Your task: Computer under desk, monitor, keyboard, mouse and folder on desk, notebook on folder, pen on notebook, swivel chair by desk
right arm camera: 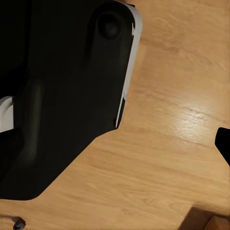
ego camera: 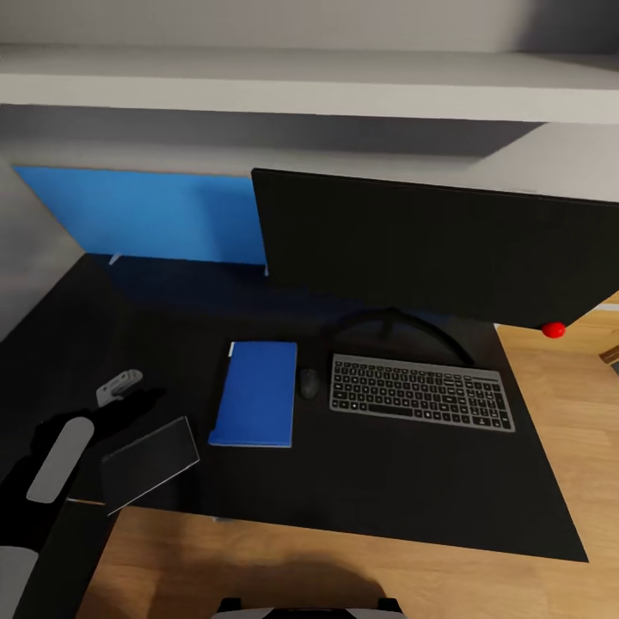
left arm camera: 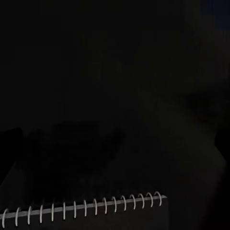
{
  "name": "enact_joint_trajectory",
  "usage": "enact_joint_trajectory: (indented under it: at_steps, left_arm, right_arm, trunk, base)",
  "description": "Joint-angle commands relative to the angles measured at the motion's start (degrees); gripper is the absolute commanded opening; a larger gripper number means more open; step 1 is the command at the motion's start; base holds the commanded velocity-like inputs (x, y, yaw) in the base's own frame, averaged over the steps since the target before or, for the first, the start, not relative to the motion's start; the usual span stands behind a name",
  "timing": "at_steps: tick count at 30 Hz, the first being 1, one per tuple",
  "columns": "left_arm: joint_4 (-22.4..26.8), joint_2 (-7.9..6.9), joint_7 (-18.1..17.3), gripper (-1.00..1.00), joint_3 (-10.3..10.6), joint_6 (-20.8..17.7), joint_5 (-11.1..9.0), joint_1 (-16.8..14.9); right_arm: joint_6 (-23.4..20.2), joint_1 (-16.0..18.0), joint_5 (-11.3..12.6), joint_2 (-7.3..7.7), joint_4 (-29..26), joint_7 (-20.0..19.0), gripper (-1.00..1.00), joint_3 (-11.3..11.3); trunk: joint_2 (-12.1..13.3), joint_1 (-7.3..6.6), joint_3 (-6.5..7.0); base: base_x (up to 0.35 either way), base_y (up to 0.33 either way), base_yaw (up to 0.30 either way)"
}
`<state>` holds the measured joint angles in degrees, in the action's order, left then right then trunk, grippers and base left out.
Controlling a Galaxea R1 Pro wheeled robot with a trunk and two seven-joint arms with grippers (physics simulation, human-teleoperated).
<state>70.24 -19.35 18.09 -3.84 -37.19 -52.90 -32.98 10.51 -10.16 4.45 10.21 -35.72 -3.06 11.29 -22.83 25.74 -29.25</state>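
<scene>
Desk [ego camera: 361,499], folder [ego camera: 255,393] lengthwise toward monitor [ego camera: 430,245]

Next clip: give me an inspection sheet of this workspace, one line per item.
Surface: black desk, wood floor in front.
Job's things: monitor upright; keyboard before it; mouse between keyboard and blue folder; spiral notebook at the left end effector, off the folder.
Clutter: red ball at the desk's right edge.
Grippers: left cannot tell; right open.
Cables: nothing seen.
Surroundings: blue panel, grey shelf.
</scene>
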Motion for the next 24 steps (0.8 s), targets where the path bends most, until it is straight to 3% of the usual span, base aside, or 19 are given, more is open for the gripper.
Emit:
enact_joint_trajectory:
  at_steps: [1, 13, 20, 24]
  left_arm:
    - [0.06, -0.02, 0.53, 1.00, -0.02, -0.18, -0.59, 0.00]
    - [-0.68, 0.11, 0.57, 1.00, 0.03, -0.10, -0.56, 0.10]
    - [-2.47, 0.66, 0.45, 1.00, 0.43, -0.08, -0.69, -0.37]
    - [-4.15, 1.69, 0.24, 1.00, 0.63, -0.05, -0.72, -1.30]
  right_arm:
    - [0.09, -0.02, 0.47, 0.06, -0.07, -0.11, 1.00, 0.19]
    - [0.12, -0.03, 0.48, 0.08, -0.05, -0.11, 1.00, 0.26]
    - [0.20, -0.01, 0.54, 0.08, -0.05, -0.11, 1.00, 0.30]
    - [0.21, -0.02, 0.54, 0.08, -0.05, -0.11, 1.00, 0.31]
  trunk:
    - [-0.09, 0.04, -0.07]
    - [-0.09, 0.04, -0.07]
    - [-0.09, 0.04, -0.07]
    - [-0.09, 0.04, -0.07]
  base:
    - [0.069, 0.026, 0.010]
    - [0.021, 0.008, 0.179]
    - [0.002, 0.001, 0.270]
    - [0.000, 0.000, 0.276]
